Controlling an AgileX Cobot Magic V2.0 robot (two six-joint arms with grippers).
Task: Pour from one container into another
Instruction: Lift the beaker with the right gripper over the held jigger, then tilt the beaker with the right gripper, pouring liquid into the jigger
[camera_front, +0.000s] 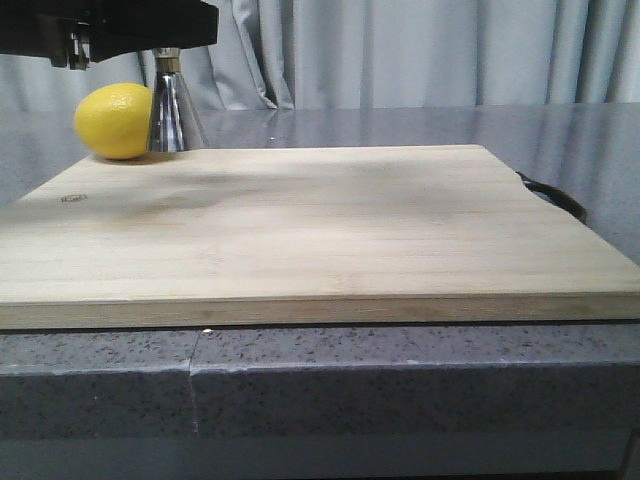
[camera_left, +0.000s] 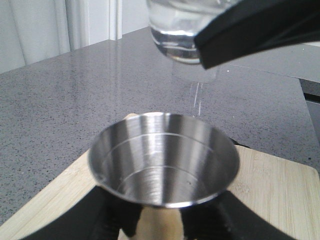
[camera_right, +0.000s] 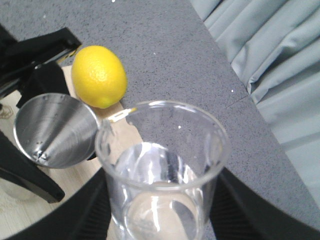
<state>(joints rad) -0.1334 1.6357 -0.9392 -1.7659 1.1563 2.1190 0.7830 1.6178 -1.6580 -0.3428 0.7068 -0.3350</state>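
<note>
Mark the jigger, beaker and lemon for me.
jigger (camera_left: 162, 160): left wrist view, inner wall of upper cup.
beaker (camera_right: 162, 165): right wrist view, inside glass wall.
lemon (camera_right: 98, 76): right wrist view, middle of peel.

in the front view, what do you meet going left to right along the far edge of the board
lemon → steel jigger touching its right side → bare cutting board → dark handle at the board's right edge
</note>
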